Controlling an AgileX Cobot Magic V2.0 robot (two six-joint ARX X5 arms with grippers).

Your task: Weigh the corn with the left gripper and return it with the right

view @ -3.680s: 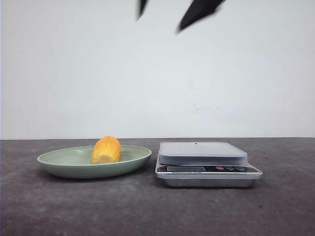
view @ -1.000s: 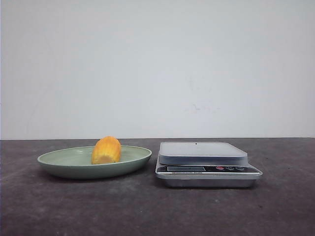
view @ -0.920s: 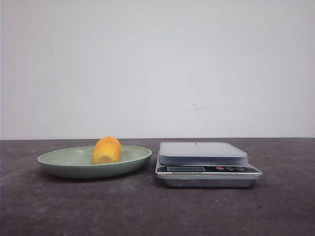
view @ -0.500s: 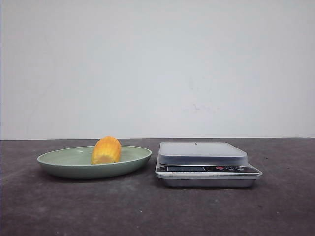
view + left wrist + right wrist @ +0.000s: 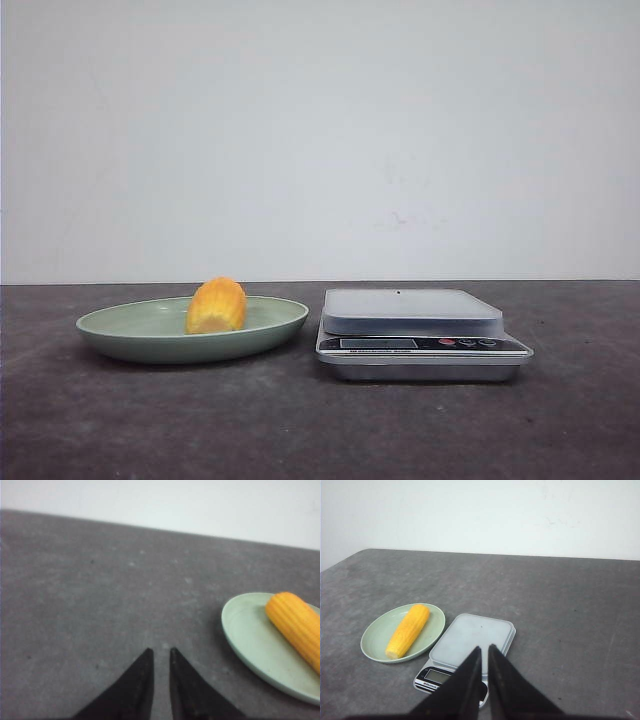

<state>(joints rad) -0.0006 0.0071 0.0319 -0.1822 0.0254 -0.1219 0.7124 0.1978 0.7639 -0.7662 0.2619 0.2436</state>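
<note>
A: Count on the table?

B: One corn [image 5: 216, 306], one green plate [image 5: 120, 330], one kitchen scale [image 5: 420, 345]. Corn lies on its side in the plate, left half of the tabletop. Scale sits just beside the plate, toward the centre, nothing on its platform.

A: Any writing?

B: A line of print on the scale's front panel under the display, too small to read. Display itself unreadable. A red button and two dark ones beside it.

A: Grippers?

B: Two. Left gripper [image 5: 159, 652] held above bare table, off the plate's left side, fingers nearly pressed together, nothing between them. Right gripper [image 5: 484, 648] held high above the scale, fingers likewise nearly together, holding nothing.
</note>
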